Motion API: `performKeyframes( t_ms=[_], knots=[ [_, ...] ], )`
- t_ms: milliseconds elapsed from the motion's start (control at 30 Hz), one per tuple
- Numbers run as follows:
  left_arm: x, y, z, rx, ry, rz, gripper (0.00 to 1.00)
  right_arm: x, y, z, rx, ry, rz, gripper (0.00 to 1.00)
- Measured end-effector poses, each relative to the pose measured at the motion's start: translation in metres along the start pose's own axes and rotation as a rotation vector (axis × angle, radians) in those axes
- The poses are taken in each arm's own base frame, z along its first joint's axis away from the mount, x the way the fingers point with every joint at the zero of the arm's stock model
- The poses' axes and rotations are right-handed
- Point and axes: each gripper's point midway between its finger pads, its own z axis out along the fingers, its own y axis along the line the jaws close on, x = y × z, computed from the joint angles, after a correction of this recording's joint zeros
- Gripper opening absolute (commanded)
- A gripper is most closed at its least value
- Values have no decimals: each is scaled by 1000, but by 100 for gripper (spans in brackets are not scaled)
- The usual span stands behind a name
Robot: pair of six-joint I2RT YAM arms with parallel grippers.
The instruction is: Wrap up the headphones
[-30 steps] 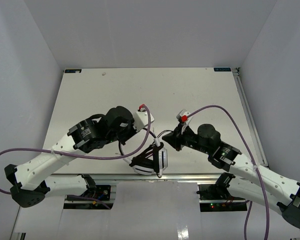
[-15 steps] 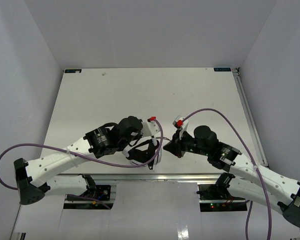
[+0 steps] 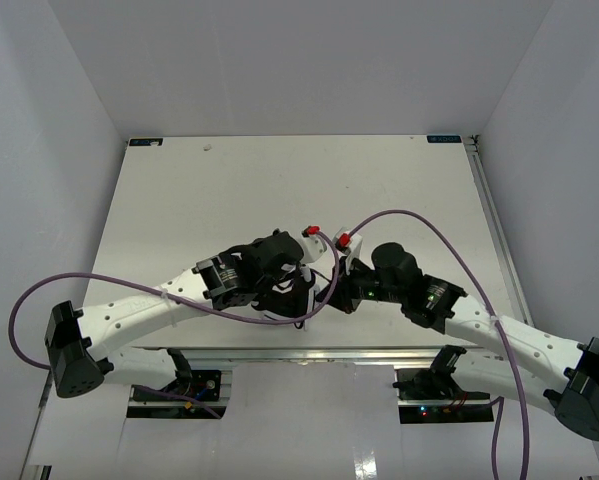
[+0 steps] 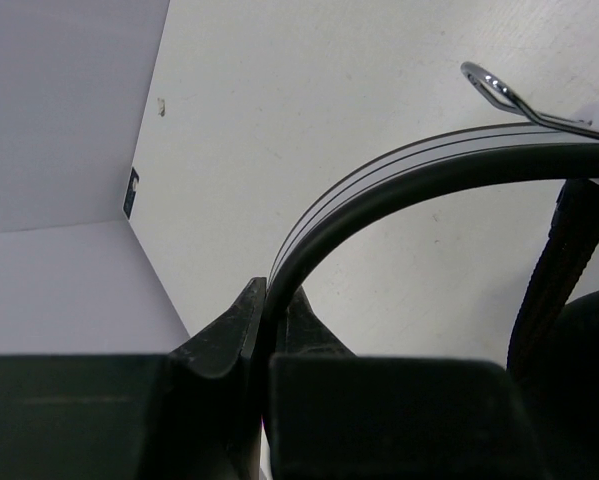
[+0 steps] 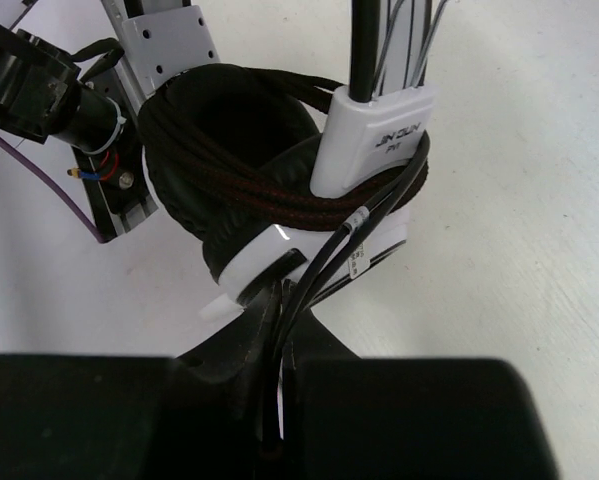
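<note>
Headphones (image 5: 229,170) on table (image 3: 229,190): sat by the near edge of the white table, about midway along it, between the two grippers (whether lifted or resting could not be told).
Left arm (image 3: 139,310): stretched from the near left corner toward the middle of the near edge.
Right arm (image 3: 509,340): stretched from the near right corner, its tip just beside the left arm's at the headphones.
Headband (image 4: 399,180): black with thin pale stripes, arched across the left wrist view.
Cord (image 5: 279,205): dark braided turns lay wound around one ear cup, and a thin strand ran down from them.
Left gripper (image 4: 271,320): fingers (image 4: 229,335) were pinched tight on the headband.
Right gripper (image 5: 279,345): fingers (image 5: 234,345) were clamped narrowly on the cord strand.
</note>
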Motion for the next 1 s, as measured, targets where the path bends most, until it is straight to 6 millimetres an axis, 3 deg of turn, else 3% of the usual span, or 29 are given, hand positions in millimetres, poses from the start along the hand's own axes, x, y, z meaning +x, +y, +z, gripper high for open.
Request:
performKeyframes(
  t_ms=[267,467,600,1000],
  knots=[
    [4,10,3,-85,30,-14,0,-13,8,14,-44,20,41,8],
    [-5,22,7,-189,26,-108,0,-38,11,20,-35,-60,96,8],
    [-11,18,20,-250,68,-175,0,-46,-2,21,42,-106,150,8],
    [-19,-31,48,-82,143,-690,0,-59,-65,42,364,-187,222,8]
  ],
)
